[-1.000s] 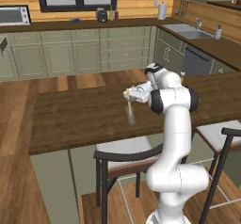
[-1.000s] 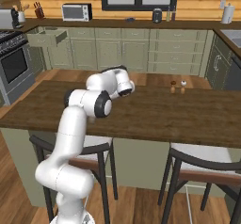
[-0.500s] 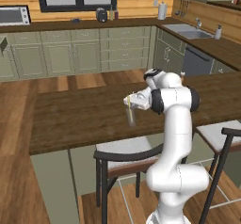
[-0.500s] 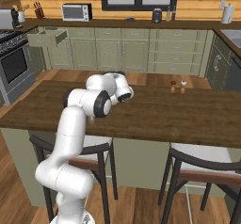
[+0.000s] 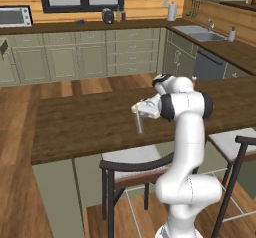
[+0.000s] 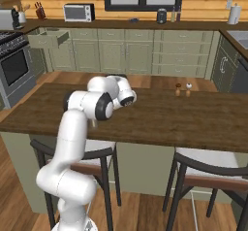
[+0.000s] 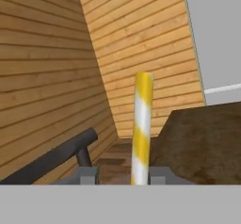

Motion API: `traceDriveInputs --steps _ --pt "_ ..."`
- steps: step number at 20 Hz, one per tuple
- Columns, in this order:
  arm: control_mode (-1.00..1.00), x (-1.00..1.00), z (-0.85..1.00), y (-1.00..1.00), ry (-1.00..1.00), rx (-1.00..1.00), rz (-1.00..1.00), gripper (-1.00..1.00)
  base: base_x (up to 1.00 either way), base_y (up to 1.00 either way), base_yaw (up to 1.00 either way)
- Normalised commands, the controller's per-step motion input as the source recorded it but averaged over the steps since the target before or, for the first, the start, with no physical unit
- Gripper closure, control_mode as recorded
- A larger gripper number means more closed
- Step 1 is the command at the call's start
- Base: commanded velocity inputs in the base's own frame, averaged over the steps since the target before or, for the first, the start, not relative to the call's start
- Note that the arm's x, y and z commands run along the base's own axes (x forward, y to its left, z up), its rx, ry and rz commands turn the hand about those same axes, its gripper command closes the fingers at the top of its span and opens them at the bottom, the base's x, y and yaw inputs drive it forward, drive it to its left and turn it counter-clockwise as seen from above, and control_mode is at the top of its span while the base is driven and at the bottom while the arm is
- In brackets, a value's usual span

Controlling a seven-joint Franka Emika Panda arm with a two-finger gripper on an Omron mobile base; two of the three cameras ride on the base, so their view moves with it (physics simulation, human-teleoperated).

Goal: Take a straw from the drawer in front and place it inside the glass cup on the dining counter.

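Releasing straw (image 5: 137, 118) upright, my end effector (image 5: 140, 109) open around its upper end so lower end is dropping into glass cup (image 5: 139, 125). Straw is standing inside cup near front edge of dark wood worktop (image 5: 85, 122). Stools are tucked beneath. Drawer (image 6: 47, 38) is hanging open across kitchen, beside stove (image 6: 13, 62).
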Motion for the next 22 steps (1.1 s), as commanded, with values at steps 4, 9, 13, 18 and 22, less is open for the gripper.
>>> traceDriveInputs --steps 4,9,13,18,22 --pt "-1.00 -0.24 -0.03 -0.23 -0.07 0.00 0.01 -1.00 0.00 0.00 0.00" --pt "-1.00 -0.22 0.00 -0.28 -0.09 0.00 0.00 -1.00 0.00 0.00 0.00" --pt "-1.00 -0.36 0.00 -0.14 -0.11 0.00 0.00 -1.00 0.00 0.00 0.00" --pt "-1.00 -0.34 0.00 0.00 -0.13 0.00 0.00 -1.00 0.00 0.00 0.00" --pt "-1.00 0.00 0.00 0.00 -0.11 0.00 0.00 -1.00 0.00 0.00 0.00"
